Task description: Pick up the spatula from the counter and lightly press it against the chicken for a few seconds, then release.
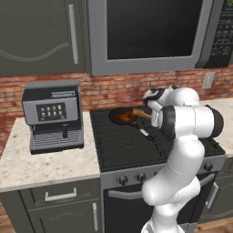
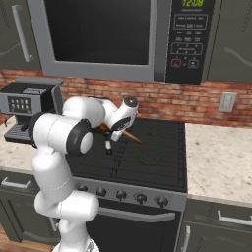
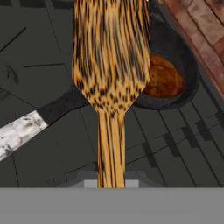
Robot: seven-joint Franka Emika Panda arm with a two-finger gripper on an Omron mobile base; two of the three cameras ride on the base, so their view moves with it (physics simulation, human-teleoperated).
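At the back left corner of the black stovetop (image 1: 123, 145), we see a browned chicken piece (image 3: 165, 79) in a dark round frying pan (image 3: 189, 70). Our gripper (image 3: 111, 183), clamped on the striped wooden spatula (image 3: 111, 65), points its blade to the left; the chicken lies just right of it in the hand view.

The arm (image 1: 182, 152) is glossy white and is built of thick, rounded segments, like smooth tubes with swollen ends. Its big joint (image 2: 54, 133) is a short white cylinder, closed at one end by a wide dark grey ring (image 2: 79, 137). In the left base view such dark rings sit at both ends of it. The hand (image 2: 121, 118) is also white, with a black band and a small round dark cap (image 2: 130, 102).
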